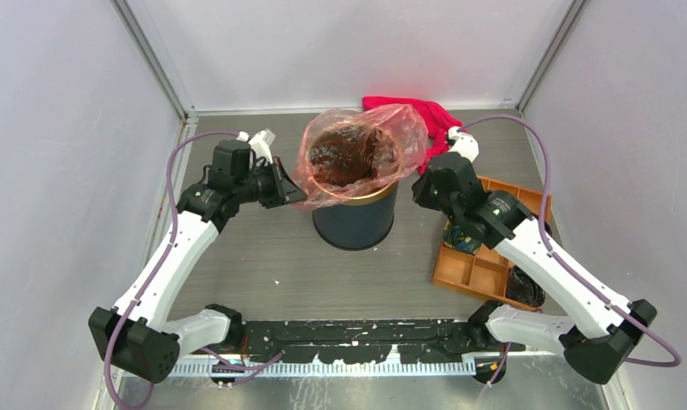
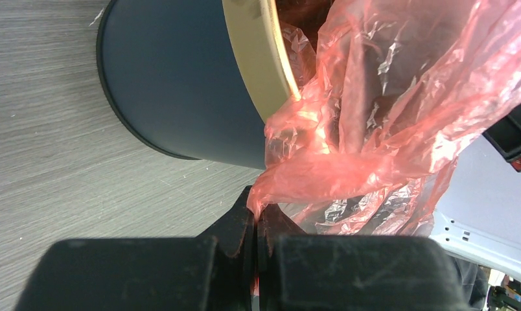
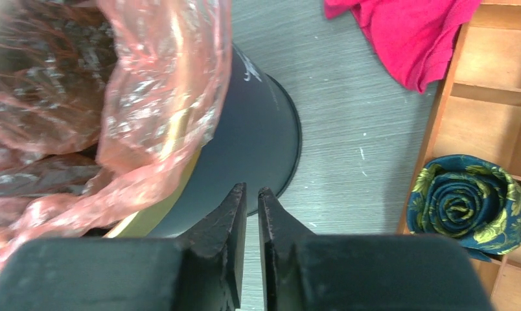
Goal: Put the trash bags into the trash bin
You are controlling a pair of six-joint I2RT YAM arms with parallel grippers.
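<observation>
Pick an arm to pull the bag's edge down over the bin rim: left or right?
Left, probably. The left gripper is shut on the trash bag film right beside the trash bin rim; the right gripper holds nothing, beside the bin's wall.

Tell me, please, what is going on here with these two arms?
The left gripper is shut on an edge of the red-pink trash bag, just outside the gold rim of the navy trash bin. The bag sits over the bin's mouth, partly inside, with film spilling over the rim. The right gripper, jaws almost closed on nothing, hangs beside the bin.
</observation>
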